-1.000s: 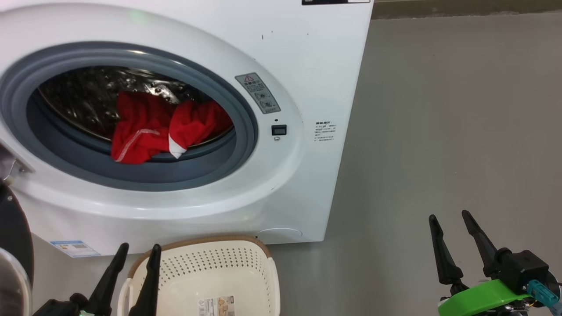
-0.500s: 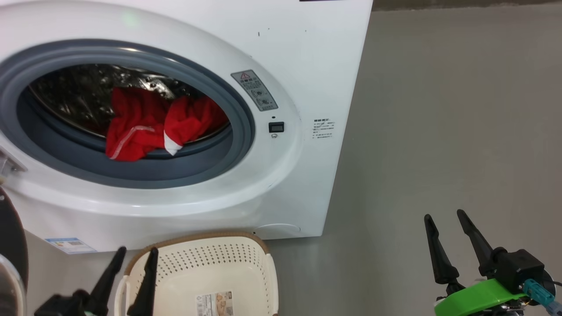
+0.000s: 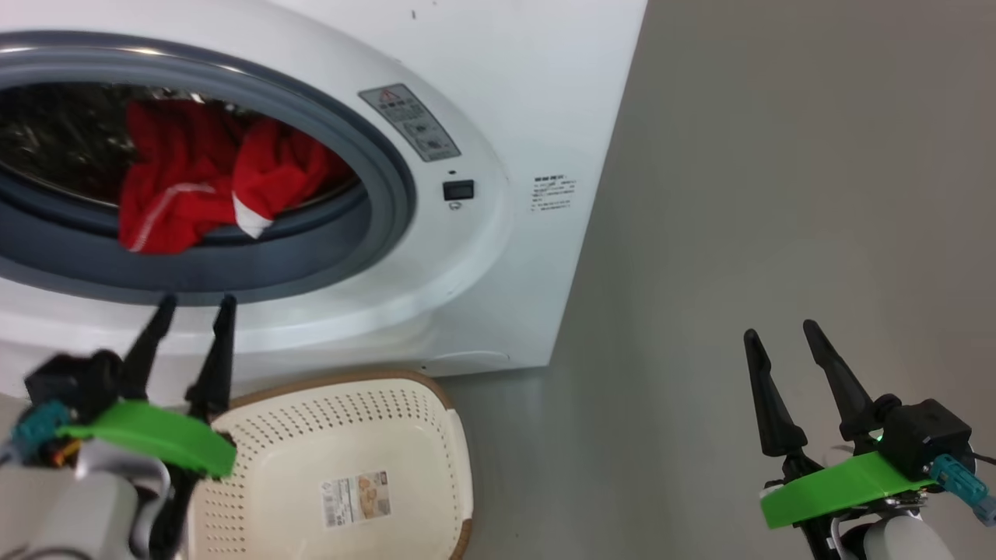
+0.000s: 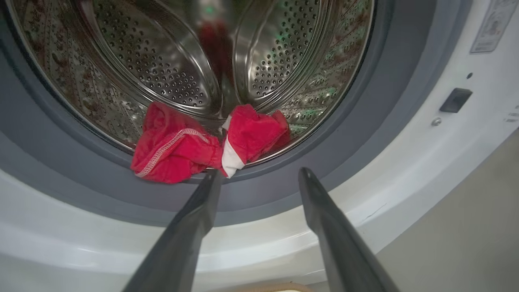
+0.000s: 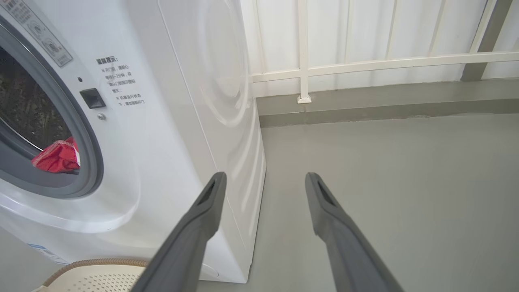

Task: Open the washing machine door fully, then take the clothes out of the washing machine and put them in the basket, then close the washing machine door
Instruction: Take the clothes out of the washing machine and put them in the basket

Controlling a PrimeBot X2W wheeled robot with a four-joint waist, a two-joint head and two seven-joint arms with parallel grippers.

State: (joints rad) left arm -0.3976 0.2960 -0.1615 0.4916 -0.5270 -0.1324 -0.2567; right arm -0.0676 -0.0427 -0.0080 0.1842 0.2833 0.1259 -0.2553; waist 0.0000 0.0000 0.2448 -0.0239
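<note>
Clothes [image 3: 194,179] lie bunched at the front lip of the drum [image 4: 162,73], one hem over the grey seal [image 3: 233,268] (white trim showing). Washing machine [image 3: 506,117] stands with the basket [image 3: 436,404] on the floor [image 3: 778,155] just below. Left gripper [image 3: 196,302] is spread wide, empty, pointing at the clothes. Right gripper [image 3: 780,330] is equally wide, empty, well aside.

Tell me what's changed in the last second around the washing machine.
The left hand has moved from beside the basket toward the opening of the washing machine, open and empty. The head view has also shifted. Unchanged: the clothes lie in the drum, the basket is empty, the right hand waits open.
</note>
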